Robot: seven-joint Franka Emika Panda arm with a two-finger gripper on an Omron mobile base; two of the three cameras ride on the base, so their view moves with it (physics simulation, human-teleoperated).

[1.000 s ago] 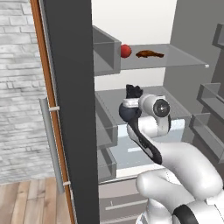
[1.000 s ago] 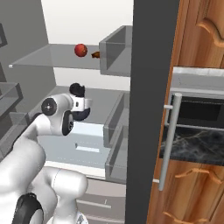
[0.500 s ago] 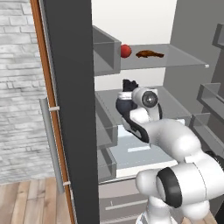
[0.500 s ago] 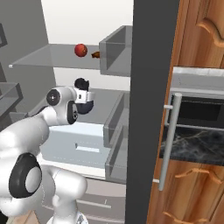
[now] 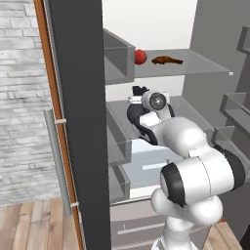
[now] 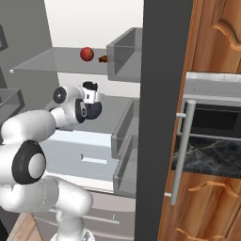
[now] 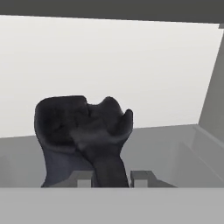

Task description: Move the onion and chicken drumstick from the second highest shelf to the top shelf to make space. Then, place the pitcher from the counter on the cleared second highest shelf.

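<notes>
Seemingly, claw grips pitcher.

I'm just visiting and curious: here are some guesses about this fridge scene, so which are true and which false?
1. The onion sits on the top shelf. True.
2. The chicken drumstick lies on the second highest shelf. False: it lies on the top shelf, beside the onion.
3. The gripper is shut on the pitcher. True.
4. The pitcher stands on the counter. False: it is inside the fridge, at the second highest shelf.
5. The onion is green. False: it is red.
</notes>
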